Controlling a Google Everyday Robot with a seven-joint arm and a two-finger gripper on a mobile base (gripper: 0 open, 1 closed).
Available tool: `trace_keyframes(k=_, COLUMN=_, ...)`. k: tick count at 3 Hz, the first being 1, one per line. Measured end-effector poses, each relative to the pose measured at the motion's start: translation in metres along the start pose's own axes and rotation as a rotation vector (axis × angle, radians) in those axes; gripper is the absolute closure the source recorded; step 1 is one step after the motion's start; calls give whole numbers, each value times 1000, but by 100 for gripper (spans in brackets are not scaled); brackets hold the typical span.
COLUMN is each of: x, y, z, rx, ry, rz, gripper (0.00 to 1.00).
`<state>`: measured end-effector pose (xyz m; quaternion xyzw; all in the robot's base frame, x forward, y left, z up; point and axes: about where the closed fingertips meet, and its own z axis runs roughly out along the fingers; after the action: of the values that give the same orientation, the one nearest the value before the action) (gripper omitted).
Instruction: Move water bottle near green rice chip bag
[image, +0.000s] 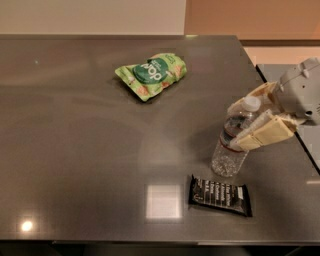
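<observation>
The water bottle (231, 150) stands upright on the dark table (75, 150) at the right, with its white cap up. My gripper (234, 126) comes in from the right edge. One cream finger lies behind the bottle's neck and the other crosses the front of its label, so it is closing around the bottle's upper part. The green rice chip bag (152, 73) lies flat at the table's back middle, well to the left of the bottle and farther back.
A black wrapped bar (220, 195) lies just in front of the bottle near the table's front edge. The table's right edge runs close behind the gripper. A bright light reflection (162, 201) shows on the table beside the bar.
</observation>
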<state>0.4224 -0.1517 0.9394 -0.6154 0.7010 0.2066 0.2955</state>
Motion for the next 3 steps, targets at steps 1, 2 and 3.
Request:
trace_keyframes(k=1, x=-3, y=-8, z=1, rx=10, ry=-4, rz=4, gripper=64)
trace_keyframes(k=2, x=-16, y=-33, z=2, rx=33, ry=-11, rz=20, gripper=88)
trace_keyframes(k=3, x=-32, y=-70, z=3, rx=60, ry=-30, rz=51, gripper=100)
